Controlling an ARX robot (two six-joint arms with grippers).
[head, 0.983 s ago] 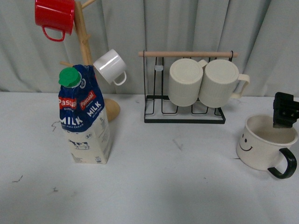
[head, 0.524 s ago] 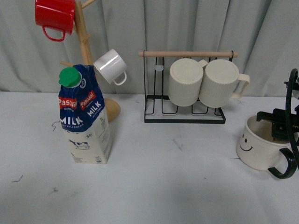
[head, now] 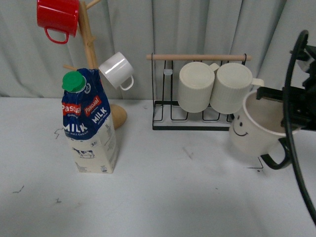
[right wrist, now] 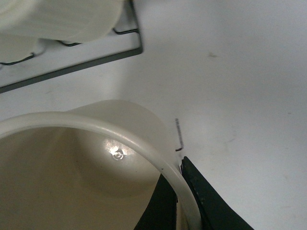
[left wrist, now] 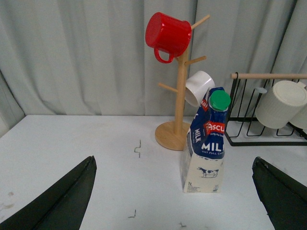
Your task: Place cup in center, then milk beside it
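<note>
Glossy cream cup (head: 249, 136), waxy paper milk (head: 91, 128), wooden mug tree (head: 88, 39).

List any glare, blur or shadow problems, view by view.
Front view: even, soft light, weak shadows, milk sharp; the dark cable at the right edge is close and soft. Left wrist view: scene sharp, left hand fingers dark and featureless. Right wrist view: cup too close, soft, with a small glare spot inside.
</note>
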